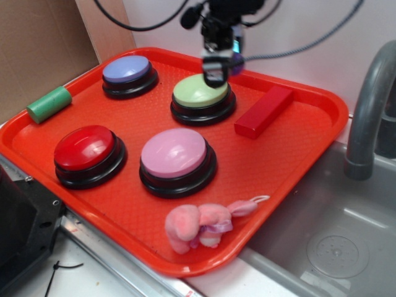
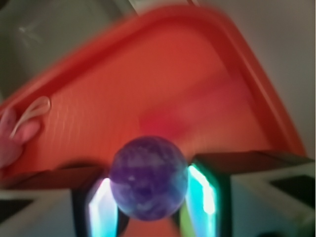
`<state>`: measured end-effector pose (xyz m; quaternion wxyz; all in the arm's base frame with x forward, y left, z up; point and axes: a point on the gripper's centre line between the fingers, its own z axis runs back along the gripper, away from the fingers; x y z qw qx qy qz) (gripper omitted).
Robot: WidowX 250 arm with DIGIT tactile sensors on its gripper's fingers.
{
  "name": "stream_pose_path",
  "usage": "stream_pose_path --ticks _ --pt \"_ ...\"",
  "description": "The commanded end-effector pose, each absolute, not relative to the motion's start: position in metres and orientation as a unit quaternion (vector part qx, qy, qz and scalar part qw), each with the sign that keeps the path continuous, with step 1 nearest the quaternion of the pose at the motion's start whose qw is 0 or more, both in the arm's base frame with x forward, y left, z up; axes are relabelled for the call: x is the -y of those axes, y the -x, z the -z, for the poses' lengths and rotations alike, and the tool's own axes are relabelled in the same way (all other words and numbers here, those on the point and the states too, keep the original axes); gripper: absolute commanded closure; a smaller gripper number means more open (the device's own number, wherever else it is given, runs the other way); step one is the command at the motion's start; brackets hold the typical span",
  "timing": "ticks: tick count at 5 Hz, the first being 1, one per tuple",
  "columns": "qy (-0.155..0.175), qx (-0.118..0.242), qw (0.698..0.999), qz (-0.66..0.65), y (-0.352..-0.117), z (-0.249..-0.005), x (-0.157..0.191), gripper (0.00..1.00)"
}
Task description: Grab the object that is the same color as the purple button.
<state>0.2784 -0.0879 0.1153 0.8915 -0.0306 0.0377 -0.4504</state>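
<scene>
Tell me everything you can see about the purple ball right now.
The purple ball is small and round, deep violet with pale marbled speckles and a glossy look. It sits clamped between the two fingers of the end effector, one on each side, lifted above the red tray. The exterior view shows only a sliver of purple beside the end effector, over the green button.

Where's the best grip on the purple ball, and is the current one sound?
Across its widest middle, one finger per side. The wrist view shows the purple ball seated between the fingers of the gripper about at its equator, raised above the tray. A round ball slips from any off-centre pinch, so this grip looks right.
</scene>
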Motion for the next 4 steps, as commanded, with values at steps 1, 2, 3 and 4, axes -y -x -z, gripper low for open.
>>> stream_pose_path --ticks 1,2,3,4 --pt "-0.015 -0.052 0.976 0.213 -0.230 -0.177 0.043 1.00" --pt "0.003 -0.069 0.994 0.090 -0.220 -0.179 0.027 1.00" --pt "0.017 -0.073 0.997 -0.034 -0.212 -0.180 0.013 1.00" --pt "0.024 -0.072 0.992 -0.097 -0.213 -0.179 0.009 1.00"
